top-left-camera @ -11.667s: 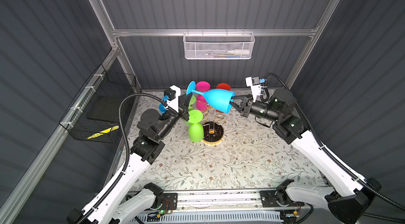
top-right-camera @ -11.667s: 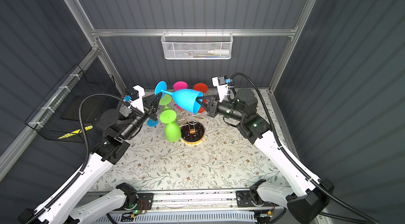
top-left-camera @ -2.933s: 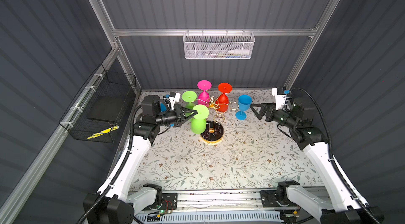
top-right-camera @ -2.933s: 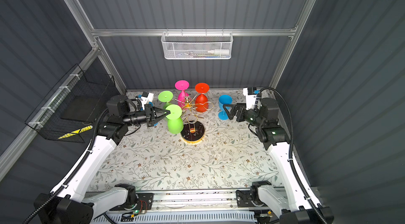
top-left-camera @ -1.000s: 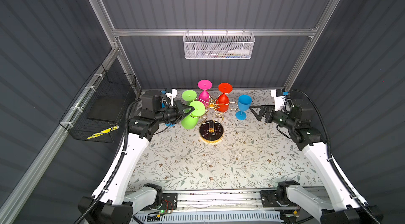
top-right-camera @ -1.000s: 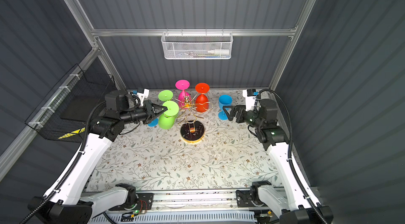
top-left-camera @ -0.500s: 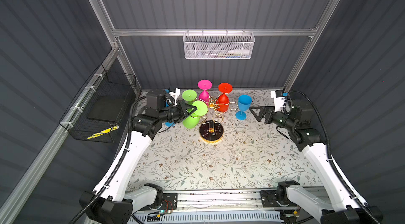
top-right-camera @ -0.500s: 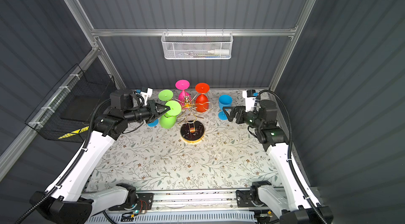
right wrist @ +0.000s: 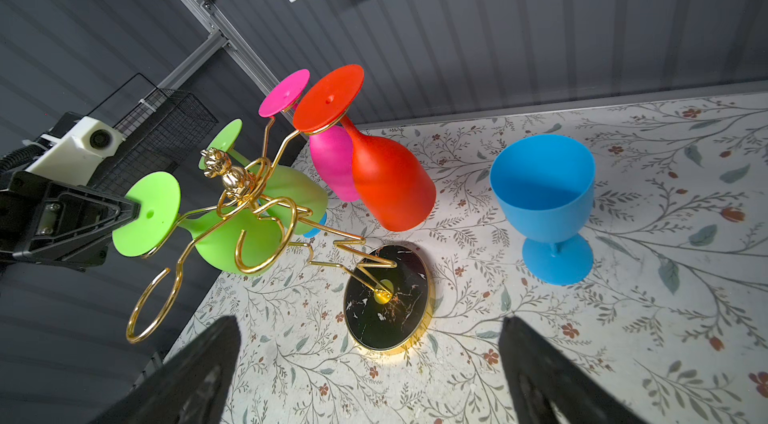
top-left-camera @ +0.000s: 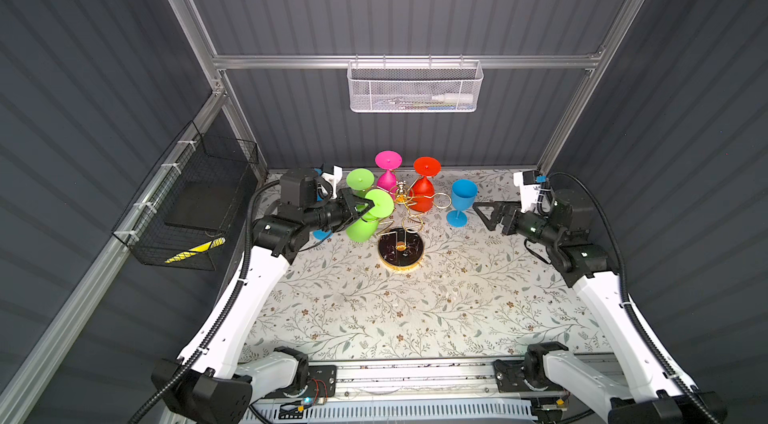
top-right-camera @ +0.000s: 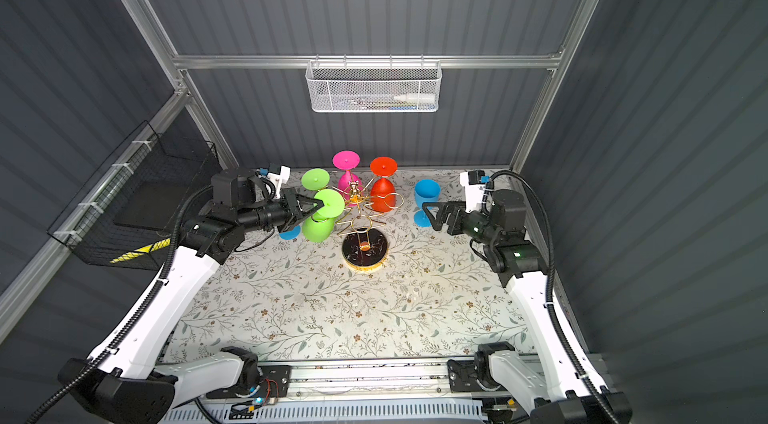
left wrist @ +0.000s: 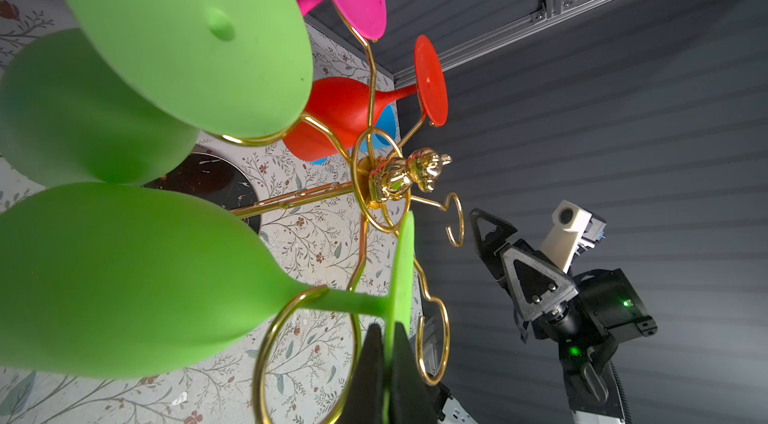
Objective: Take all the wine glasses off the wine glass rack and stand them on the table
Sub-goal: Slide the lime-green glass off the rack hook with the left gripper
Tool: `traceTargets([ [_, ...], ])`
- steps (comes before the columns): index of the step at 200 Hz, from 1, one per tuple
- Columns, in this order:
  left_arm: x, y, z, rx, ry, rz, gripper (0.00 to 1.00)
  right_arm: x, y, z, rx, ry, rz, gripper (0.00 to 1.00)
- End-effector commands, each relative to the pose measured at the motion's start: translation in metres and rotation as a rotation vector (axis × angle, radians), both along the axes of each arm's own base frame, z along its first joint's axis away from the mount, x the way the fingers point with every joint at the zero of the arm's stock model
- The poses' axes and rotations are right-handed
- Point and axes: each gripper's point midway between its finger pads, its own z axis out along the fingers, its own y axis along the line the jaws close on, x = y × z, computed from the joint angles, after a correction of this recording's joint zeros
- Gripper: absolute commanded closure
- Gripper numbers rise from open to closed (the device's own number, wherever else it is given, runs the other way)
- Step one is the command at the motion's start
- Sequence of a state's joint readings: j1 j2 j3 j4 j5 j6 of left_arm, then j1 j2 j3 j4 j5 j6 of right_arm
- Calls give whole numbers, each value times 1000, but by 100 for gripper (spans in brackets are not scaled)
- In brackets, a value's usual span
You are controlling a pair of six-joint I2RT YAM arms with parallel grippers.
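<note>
Green is the wine glass [top-left-camera: 361, 229] in work. It hangs upside down and a little tilted in one ring loop of the wine glass rack [top-left-camera: 401, 249], on the side toward the left arm. The left pincer [top-left-camera: 365, 207] is closed narrow on the edge of its round foot. In the left wrist view the black fingers [left wrist: 374, 368] pinch this thin disc, and the stem lies inside the gold ring [left wrist: 307, 297]. The right pincer [top-left-camera: 484, 216] stands wide and holds nothing, near the blue glass [top-left-camera: 462, 197] that stands upright on the bench [top-left-camera: 415, 310].

The step, as I judge it, is to draw the stem out of the loop. The foot looks wider than the ring, so lifting straight up would probably only catch the wire. It is better to slide the stem sideways through the open mouth of the loop; where exactly this mouth is I cannot tell. A slow pull is wise, because the grip is only on a rim and the glass may twist. The second green glass [top-left-camera: 360, 181] hangs just beside, and the light rack may tip or drag.
</note>
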State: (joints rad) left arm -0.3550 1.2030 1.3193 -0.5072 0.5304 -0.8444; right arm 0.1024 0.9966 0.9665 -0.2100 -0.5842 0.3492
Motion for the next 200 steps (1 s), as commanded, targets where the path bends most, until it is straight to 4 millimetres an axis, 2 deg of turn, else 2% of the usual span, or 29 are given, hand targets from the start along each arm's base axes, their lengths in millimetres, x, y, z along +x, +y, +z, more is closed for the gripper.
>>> traceTargets([
  [1,6,-4,19,-9,-82,-6,100,-5,1,2,7,-9,13,1],
  [115,16,3,16,19,-97,59,100,-7,0,1,5,-7,12,1],
  [166,5,15,15,55,-102,98,100,-7,0,0,2,-4,12,1],
  [200,-8,34,16,108,-114,162,100,-8,0,3,0,-11,14,1],
])
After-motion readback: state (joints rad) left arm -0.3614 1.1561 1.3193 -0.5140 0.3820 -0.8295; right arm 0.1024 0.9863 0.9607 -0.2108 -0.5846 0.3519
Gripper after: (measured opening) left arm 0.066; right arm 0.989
